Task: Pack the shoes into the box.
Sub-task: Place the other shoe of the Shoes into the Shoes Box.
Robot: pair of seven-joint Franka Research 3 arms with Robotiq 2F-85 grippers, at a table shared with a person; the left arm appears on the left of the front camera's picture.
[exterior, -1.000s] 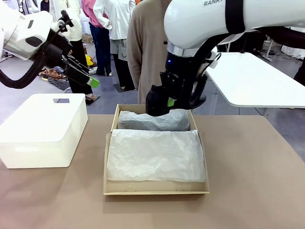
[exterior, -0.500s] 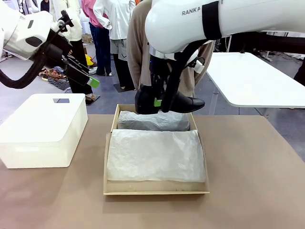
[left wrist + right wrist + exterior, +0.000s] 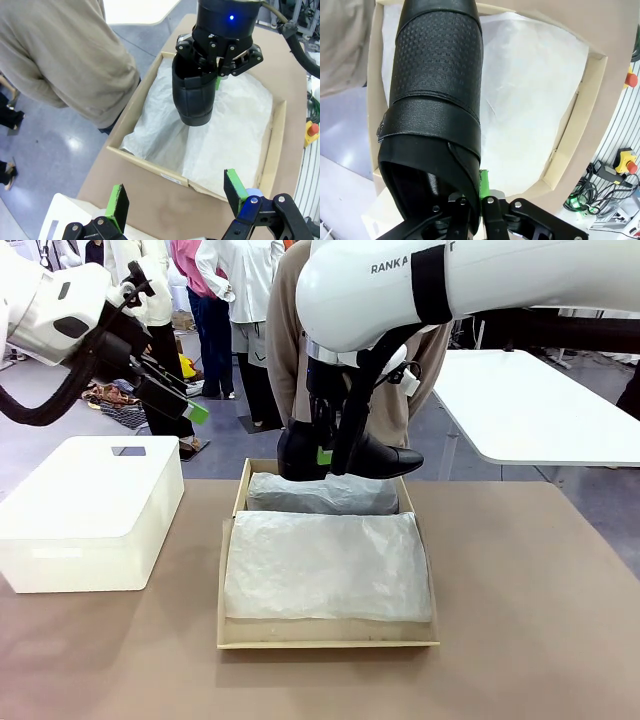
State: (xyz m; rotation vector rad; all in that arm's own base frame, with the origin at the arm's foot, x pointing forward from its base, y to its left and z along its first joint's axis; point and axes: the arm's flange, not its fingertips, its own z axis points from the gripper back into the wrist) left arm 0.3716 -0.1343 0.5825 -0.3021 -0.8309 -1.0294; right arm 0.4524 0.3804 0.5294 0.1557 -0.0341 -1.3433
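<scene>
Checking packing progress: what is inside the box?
White tissue paper fills the box, humped at the far end; anything beneath is hidden. The right gripper holds one shoe above it.

Robot lab — tan worktable (image 3: pixel 540 410), emergency stop (image 3: pixel 312 129)

Front camera looks across the table (image 3: pixel 540 620); wrist cameras share the box (image 3: pixel 145 164).

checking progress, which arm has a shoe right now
The right gripper, shut on the black shoe over the box; the left gripper is open and empty.
</scene>
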